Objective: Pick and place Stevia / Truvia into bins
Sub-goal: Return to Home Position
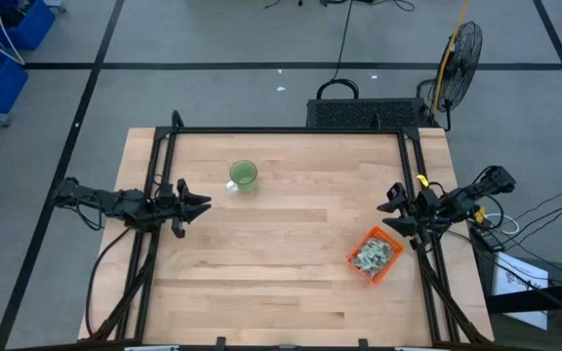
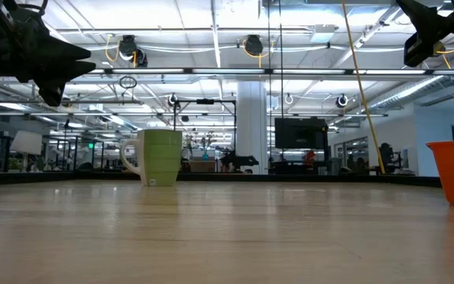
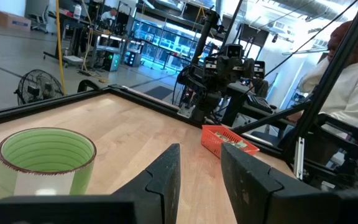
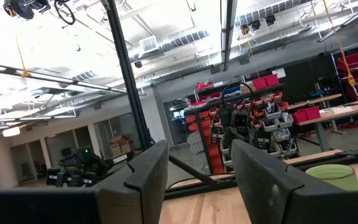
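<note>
Left pincer (image 3: 199,152): dark fingers narrowly parted, empty, raised over left edge of pale wooden tabletop (image 1: 281,263), aimed inward | right pincer (image 1: 390,211): parted, empty, raised at right edge, aimed inward | small orange translucent plastic rectangular bin (image 1: 383,274): right side, askew to tabletop edges, near right pincer | pale green-and-white paper packets (image 1: 372,254): heaped inside bin, long axes unreadable | round green cup (image 1: 244,175): upright, left of centre

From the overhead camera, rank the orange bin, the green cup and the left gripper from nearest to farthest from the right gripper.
1. Orange bin: right beside the right gripper, by the table's right edge.
2. Green cup: left of centre, toward the table's far side.
3. Left gripper: over the table's left side, opposite the right one.
</note>
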